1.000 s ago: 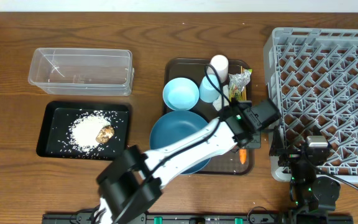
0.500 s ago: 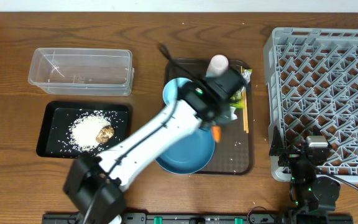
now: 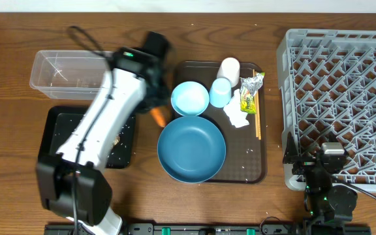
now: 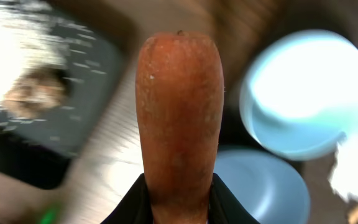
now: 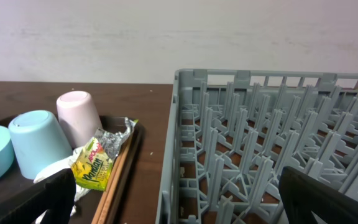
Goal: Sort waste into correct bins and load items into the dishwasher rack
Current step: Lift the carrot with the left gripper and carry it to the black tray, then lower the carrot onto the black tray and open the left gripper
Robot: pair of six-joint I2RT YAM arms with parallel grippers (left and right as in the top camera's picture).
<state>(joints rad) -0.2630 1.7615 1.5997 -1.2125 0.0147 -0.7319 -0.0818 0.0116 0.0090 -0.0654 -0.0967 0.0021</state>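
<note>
Carrot (image 4: 179, 118) is filling the left wrist view, with the left fingers (image 4: 129, 211) pinching its lower end. The overhead view is hiding that grip under the arm. It is showing instead where the carrot is hanging: above the worktop (image 3: 146, 156), between the black tray (image 3: 51, 130) holding rice (image 3: 91, 136) and a brown lump (image 3: 111, 139), and the serving tray (image 3: 256, 171). The right wrist view is showing the right fingers (image 5: 51, 196) standing spread wide beside the rack (image 5: 241, 143), facing an upturned blue cup (image 5: 36, 143), a pale cup (image 5: 78, 118) and the wrapper (image 5: 95, 167).
</note>
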